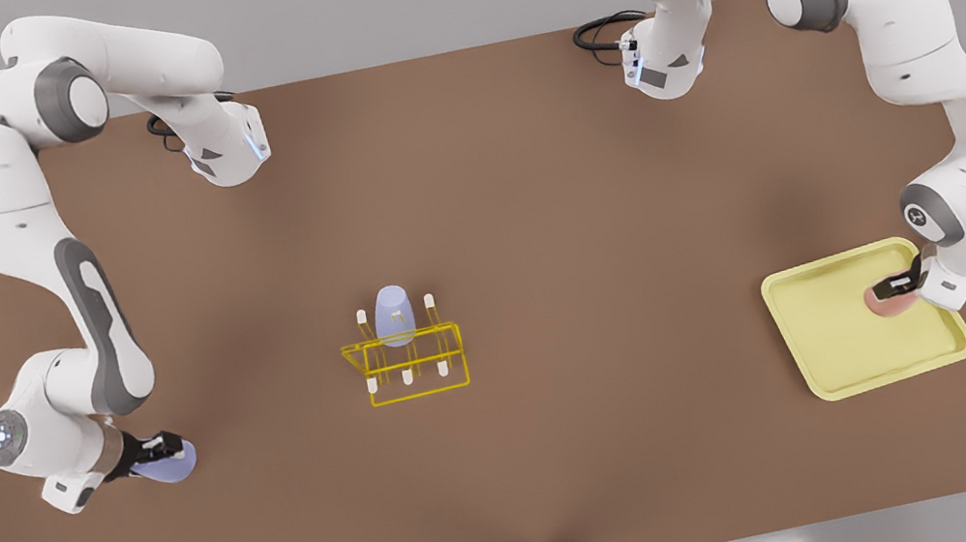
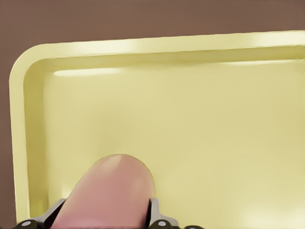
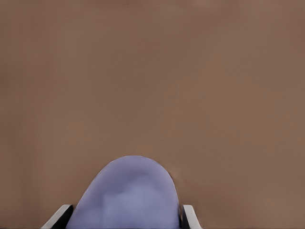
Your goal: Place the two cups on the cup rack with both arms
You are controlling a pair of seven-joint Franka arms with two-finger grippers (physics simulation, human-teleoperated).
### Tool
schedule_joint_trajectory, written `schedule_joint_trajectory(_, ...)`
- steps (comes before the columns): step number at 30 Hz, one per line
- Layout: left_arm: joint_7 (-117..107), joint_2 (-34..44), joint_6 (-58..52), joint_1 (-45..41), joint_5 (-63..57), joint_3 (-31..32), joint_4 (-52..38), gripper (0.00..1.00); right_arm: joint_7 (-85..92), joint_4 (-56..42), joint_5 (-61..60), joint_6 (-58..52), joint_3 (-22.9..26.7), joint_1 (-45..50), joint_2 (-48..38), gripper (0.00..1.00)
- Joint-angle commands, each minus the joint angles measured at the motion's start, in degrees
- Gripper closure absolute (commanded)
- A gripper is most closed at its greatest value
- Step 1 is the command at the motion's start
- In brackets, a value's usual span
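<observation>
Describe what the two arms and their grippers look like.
Both arms are glossy white with rounded, jointed segments and grey joint sections. Round end caps near the wrists carry a small blue-lit ring of dots. Black cables loop at each base. The left gripper and right gripper are small, black and two-fingered; the fingers look pale in the right wrist view.

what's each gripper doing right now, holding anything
Left gripper: shut on the pink cup, over the yellow tray.
Right gripper: shut on a lavender cup, above the table.
</observation>
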State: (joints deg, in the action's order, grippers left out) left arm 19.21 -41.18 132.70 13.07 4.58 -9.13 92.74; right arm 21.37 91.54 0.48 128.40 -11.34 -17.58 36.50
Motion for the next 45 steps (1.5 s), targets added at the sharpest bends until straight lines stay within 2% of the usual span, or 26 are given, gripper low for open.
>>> schedule_joint_trajectory(1,-1.2,0.3,0.0,0.1,0.1,0.2,0.0,0.18,-5.8,-1.6,-2.1,-8.9,-3.7,0.1,-0.8,0.24)
schedule_joint_trajectory(4,-1.4,1.5,-0.2,-0.2,0.1,0.2,0.1,0.18,-11.7,-3.7,-2.3,-9.9,-10.4,0.1,-1.4,0.24)
schedule_joint_trajectory(6,-6.0,2.5,-1.6,-0.8,0.3,1.4,0.4,0.18,-15.3,-4.1,-2.2,-10.2,-13.1,0.1,-2.0,0.24)
schedule_joint_trajectory(8,-17.1,4.2,-8.5,-4.2,0.5,1.8,0.2,0.18,-17.7,-5.0,-2.3,-10.2,-15.0,0.0,-2.0,0.24)
schedule_joint_trajectory(11,-21.7,4.4,-13.3,-4.9,1.0,3.7,-3.4,0.18,-24.3,-5.8,-2.3,-11.5,-19.6,0.1,-2.7,0.23)
schedule_joint_trajectory(12,-26.4,4.4,-17.4,-4.9,1.1,5.4,-6.2,0.18,-26.5,-5.8,-2.2,-11.5,-20.7,0.2,-2.7,0.23)
schedule_joint_trajectory(14,-45.9,4.2,-22.3,-5.0,1.3,14.9,-11.3,0.18,-30.5,-7.2,-2.1,-11.2,-21.0,2.7,-2.2,0.23)
schedule_joint_trajectory(17,-65.3,1.3,-20.0,-6.7,1.1,25.4,-17.6,0.18,-31.3,-9.2,-2.0,-10.8,-21.0,3.9,-1.4,0.23)
schedule_joint_trajectory(18,-72.3,-0.2,-18.6,-10.2,1.0,26.7,-20.1,0.18,-31.3,-10.1,-2.1,-10.8,-21.0,4.0,-0.8,0.23)
schedule_joint_trajectory(21,-86.4,-2.4,-14.2,-17.8,1.2,26.8,-24.1,0.18,-31.5,-12.3,-2.6,-10.5,-21.0,5.6,0.8,0.23)
schedule_joint_trajectory(23,-94.1,-5.8,-14.2,-22.4,1.1,26.7,-30.5,0.18,-33.5,-12.3,-2.5,-9.0,-21.0,6.9,1.6,0.23)
schedule_joint_trajectory(25,-97.1,-9.4,-12.7,-26.2,1.1,26.1,-37.7,0.18,-34.2,-12.3,-2.4,-9.0,-21.1,7.5,2.0,0.23)
schedule_joint_trajectory(29,-101.2,-12.9,-8.1,-33.9,1.2,25.5,-42.6,0.18,-33.9,-11.3,-2.3,-10.5,-21.1,7.6,1.8,0.23)
schedule_joint_trajectory(32,-106.5,-14.0,-0.9,-38.8,3.2,25.5,-42.9,0.17,-33.9,-10.7,-2.4,-11.1,-21.4,8.0,2.0,0.23)
schedule_joint_trajectory(35,-106.3,-15.0,4.1,-39.3,5.9,25.5,-43.7,0.17,-34.3,-9.6,-2.3,-13.1,-21.4,8.2,2.0,0.23)
schedule_joint_trajectory(38,-105.5,-16.3,-0.4,-42.0,5.9,25.6,-44.0,0.17,-34.3,-9.0,-2.3,-13.2,-21.4,8.5,2.1,0.23)
schedule_joint_trajectory(39,-105.5,-16.2,-2.7,-42.3,6.0,25.8,-44.0,0.17,-34.4,-8.9,-2.3,-13.2,-21.4,8.7,2.1,0.22)
schedule_joint_trajectory(40,-105.3,-16.2,-3.1,-43.2,5.9,25.7,-44.0,0.17,-34.5,-8.8,-2.3,-13.2,-21.4,8.8,2.2,0.06)
schedule_joint_trajectory(41,-105.3,-16.3,-3.1,-43.3,5.9,25.6,-44.0,0.17,-34.7,-8.9,-2.2,-13.2,-21.4,8.9,2.3,0.00)
schedule_joint_trajectory(45,-104.0,-17.2,-3.2,-43.7,5.6,25.6,-43.5,0.17,-34.8,-8.8,-2.3,-13.1,-21.4,9.6,2.4,0.00)
